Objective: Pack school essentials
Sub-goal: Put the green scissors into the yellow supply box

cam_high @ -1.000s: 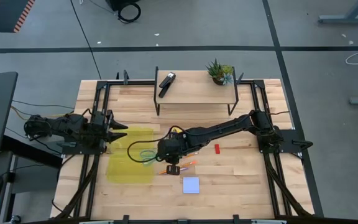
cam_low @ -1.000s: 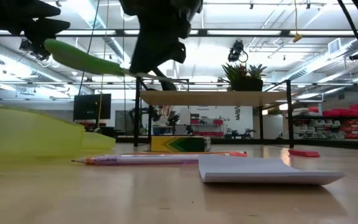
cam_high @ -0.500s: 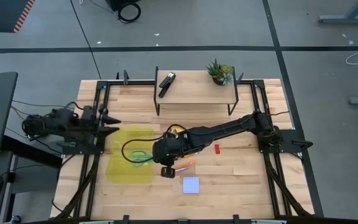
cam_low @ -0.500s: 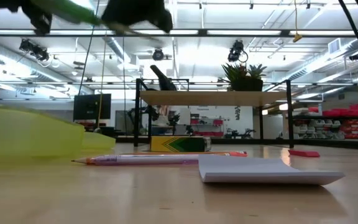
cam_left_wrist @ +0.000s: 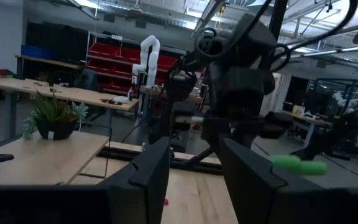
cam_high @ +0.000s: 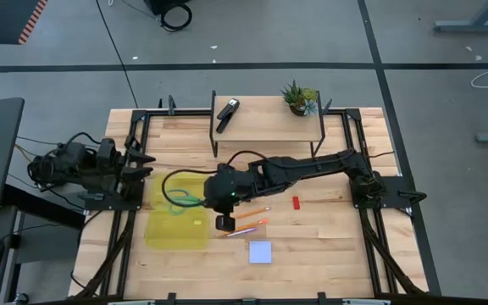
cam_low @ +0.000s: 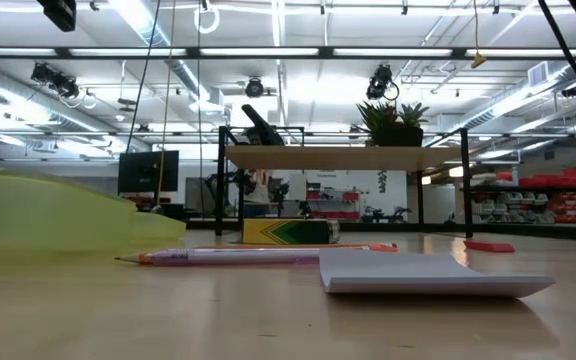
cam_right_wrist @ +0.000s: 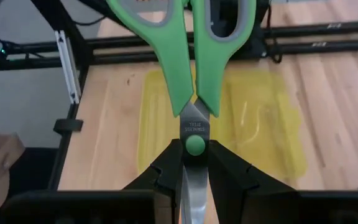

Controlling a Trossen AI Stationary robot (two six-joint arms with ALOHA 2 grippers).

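My right gripper (cam_high: pixel 221 197) (cam_right_wrist: pixel 195 165) is shut on the green-handled scissors (cam_high: pixel 185 202) (cam_right_wrist: pixel 194 74), high above the yellow pouch (cam_high: pixel 176 222) (cam_right_wrist: pixel 260 124), which lies flat on the table. My left gripper (cam_high: pixel 140 161) (cam_left_wrist: pixel 194 180) hangs open over the table's left side, touching nothing. Orange pencils (cam_high: pixel 248 225) (cam_low: pixel 258 255), the pale blue note pad (cam_high: pixel 260 252) (cam_low: pixel 433 272) and the tiny red block (cam_high: pixel 296 202) (cam_low: pixel 488 245) lie on the table. The crayon box (cam_low: pixel 290 231) rests on its long side. My right gripper pinches the scissors' shut blades (cam_right_wrist: pixel 195 180) between its two fingers, just behind the pivot screw (cam_right_wrist: pixel 195 144). The fingers slant down from the table's right side and lie along the scissors. The green handles point away from the gripper. The scissors are lifted clear above the pouch.
A low wooden shelf (cam_high: pixel 265 127) stands at the table's far edge, bearing a black stapler (cam_high: pixel 227 113) and a small potted plant (cam_high: pixel 299 97). Black frame rails (cam_high: pixel 134 212) run along the table's left and right sides.
My right gripper has risen with the scissors, out of the low view's top, and has moved toward the table's left over the pouch. My left gripper has risen, tipped upward and drawn back toward the table's left edge, still open.
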